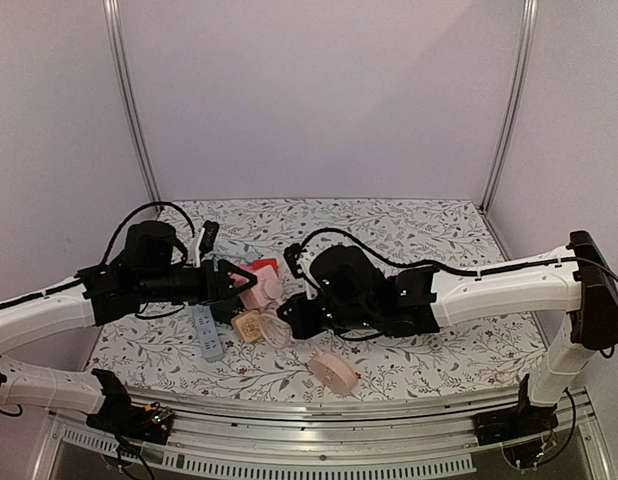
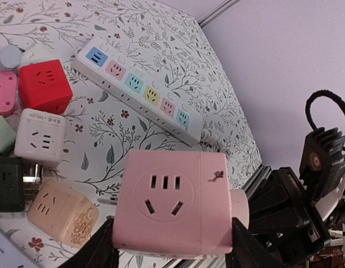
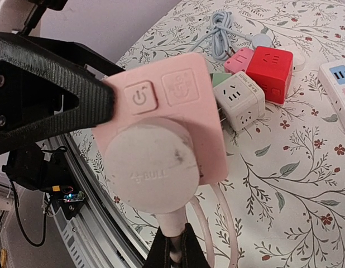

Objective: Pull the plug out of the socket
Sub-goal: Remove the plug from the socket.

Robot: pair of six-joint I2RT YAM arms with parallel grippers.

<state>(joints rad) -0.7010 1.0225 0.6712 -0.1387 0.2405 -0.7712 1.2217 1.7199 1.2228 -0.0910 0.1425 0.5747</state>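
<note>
Over table [image 1: 444, 350], left tool [image 2: 172, 247] clamping socket [image 2: 167, 198], plug [image 3: 150, 170] seated

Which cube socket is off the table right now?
The pink cube socket, held in the left gripper with the white plug in it; the red cube, white cube and beige cube lie on the table.

- Top external — high at 6 o'clock, tilted down over the whole floral table [image 1: 439, 230], far off.
- Left wrist — very near, facing the outlet face of the pink socket cube [image 2: 172, 201]; red cube [image 2: 44, 86] at 10 o'clock.
- Right wrist — very near the same cube, facing the side with the white plug [image 3: 153, 170]; red cube shared, at 1 o'clock.
</note>
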